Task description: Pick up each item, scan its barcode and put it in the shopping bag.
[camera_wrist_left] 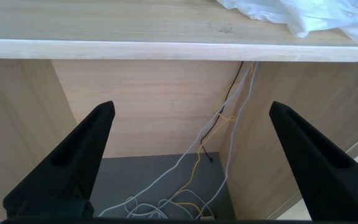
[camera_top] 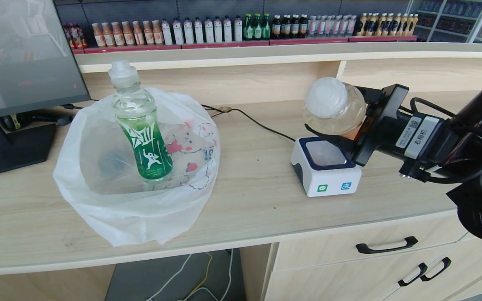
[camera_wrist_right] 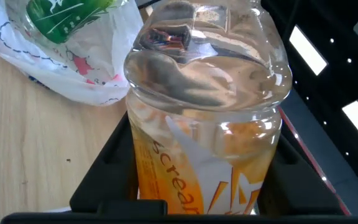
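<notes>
Bottle with orange label clamped between right jaws, held above scanner; left jaws spread wide.

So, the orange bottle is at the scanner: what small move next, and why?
Probably lower the orange bottle toward the scanner: the right end effector holds it roughly upright above the window, not touching, and it is not yet in the shopping bag.

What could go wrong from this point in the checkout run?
The clear orange-labelled bottle is held roughly upright over the white box scanner; its barcode may face away from the window. The clear green-labelled bottle stands leaning in the soft white plastic bag, so adding another could topple it. The black cable between them might snag.
</notes>
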Robot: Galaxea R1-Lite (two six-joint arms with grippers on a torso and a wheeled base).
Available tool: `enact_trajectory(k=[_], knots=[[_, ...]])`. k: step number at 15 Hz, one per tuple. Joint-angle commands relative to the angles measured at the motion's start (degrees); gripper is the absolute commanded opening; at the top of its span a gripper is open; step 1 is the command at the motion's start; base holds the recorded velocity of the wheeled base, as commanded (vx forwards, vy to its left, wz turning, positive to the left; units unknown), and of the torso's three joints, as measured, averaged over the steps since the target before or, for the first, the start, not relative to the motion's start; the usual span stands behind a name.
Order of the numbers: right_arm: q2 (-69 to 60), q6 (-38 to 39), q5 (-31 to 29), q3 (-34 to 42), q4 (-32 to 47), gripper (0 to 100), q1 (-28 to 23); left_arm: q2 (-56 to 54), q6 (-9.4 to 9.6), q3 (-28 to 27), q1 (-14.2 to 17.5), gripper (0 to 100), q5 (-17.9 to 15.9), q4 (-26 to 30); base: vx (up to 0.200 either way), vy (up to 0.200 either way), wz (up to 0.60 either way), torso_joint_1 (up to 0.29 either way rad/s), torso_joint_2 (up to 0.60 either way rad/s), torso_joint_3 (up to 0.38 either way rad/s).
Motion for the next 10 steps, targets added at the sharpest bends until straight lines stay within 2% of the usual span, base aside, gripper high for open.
enact_trajectory(k=[1, 6, 10], knots=[[0.3, -0.1, 0.2, -0.1, 0.0, 0, 0.0, 0.0, -0.08, 0.0, 0.0, 100, 0.0, 0.0, 0.000, 0.000, 0.00, 0.000, 0.00, 0.000], [0.9, -0.3, 0.5, 0.3, 0.0, 0, 0.3, 0.0, -0.08, 0.0, 0.0, 100, 0.0, 0.0, 0.000, 0.000, 0.00, 0.000, 0.00, 0.000], [2.0, -1.6, 0.4, 0.4, 0.0, 0, 2.7, 0.0, -0.08, 0.0, 0.0, 100, 0.0, 0.0, 0.000, 0.000, 0.00, 0.000, 0.00, 0.000]])
